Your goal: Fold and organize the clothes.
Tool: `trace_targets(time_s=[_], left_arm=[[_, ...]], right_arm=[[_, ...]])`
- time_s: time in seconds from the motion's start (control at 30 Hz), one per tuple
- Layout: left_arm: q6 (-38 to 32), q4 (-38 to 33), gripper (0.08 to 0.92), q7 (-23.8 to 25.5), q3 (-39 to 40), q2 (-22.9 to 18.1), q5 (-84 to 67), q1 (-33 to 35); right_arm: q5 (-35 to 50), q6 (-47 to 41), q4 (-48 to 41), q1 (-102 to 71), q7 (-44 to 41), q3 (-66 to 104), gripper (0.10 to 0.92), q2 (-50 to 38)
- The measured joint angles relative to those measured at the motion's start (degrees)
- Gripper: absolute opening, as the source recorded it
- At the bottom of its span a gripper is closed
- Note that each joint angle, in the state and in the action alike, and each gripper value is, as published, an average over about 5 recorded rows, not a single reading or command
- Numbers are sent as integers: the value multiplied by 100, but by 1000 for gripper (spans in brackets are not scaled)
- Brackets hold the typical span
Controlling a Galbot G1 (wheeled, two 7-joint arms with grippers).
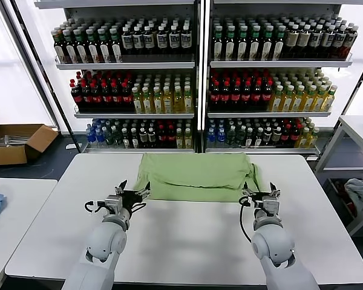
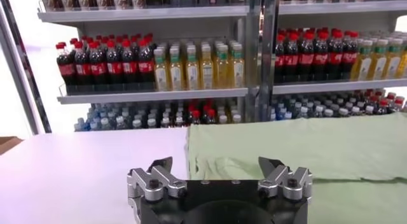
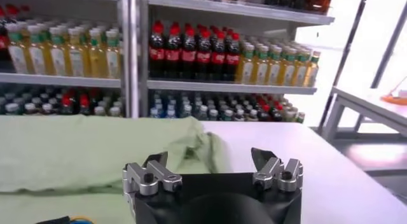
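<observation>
Head view shows the light green shirt (image 1: 196,176) lying folded into a wide band on the white tabletop (image 1: 187,241), toward twelve o'clock from the robot and close to the far edge. The left claw (image 1: 135,194) sits at the shirt's nine o'clock corner, jaws spread and holding nothing. The right claw (image 1: 260,194) sits at the three o'clock corner, likewise spread and empty. Both are well above the tabletop, just beside the near hem, and neither touches the cloth.

The left wrist view shows the shirt (image 2: 305,152) as a layered fold with a soft, rounded edge ahead of the left claw (image 2: 219,168). In the right wrist view the cloth (image 3: 95,158) rumples at its corner ahead of the right claw (image 3: 210,161).

The shirt looks light, limp cotton: it should drape and sag when lifted and slide easily on the smooth tabletop, with no risk of breakage. The layers may separate, so a pinch should probably take the full thickness at both near corners together.
</observation>
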Motion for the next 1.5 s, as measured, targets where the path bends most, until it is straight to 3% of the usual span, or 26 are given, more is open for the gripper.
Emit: trace_targets(time_s=[0.97, 1.07, 1.5], left_arm=[[8, 553, 811, 105, 36, 83, 227, -105], [12, 602, 752, 106, 35, 81, 261, -101], [38, 688, 395, 137, 77, 80, 369, -31]], right_arm=[[8, 228, -828, 146, -171, 67, 817, 237], [8, 271, -896, 142, -190, 76, 773, 263], [-29, 404, -935, 19, -294, 61, 398, 300]])
